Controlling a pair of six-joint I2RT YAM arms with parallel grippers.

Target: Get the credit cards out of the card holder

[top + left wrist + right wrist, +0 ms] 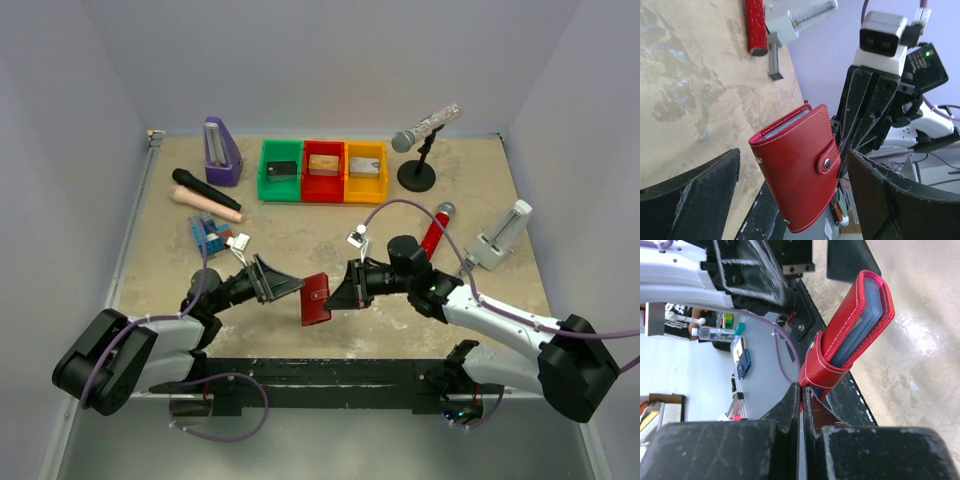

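Note:
The card holder [316,298] is a dark-red wallet, folded shut with its snap tab fastened, held in the air above the table's front half. My right gripper [338,296] is shut on its tab-side edge; in the right wrist view the jaws [801,390] pinch the red leather of the card holder [860,315]. My left gripper [292,285] is open, and in the left wrist view the card holder [795,170] hangs between its spread fingers [700,190] without touching them. The credit cards are hidden inside; only bluish pocket edges [867,310] show.
Green [281,172], red [323,172] and orange [365,172] bins with small blocks stand at the back. A purple metronome [222,150], a black microphone [205,190], a red microphone [436,228], a stand microphone [418,150] and a white device [500,236] lie around.

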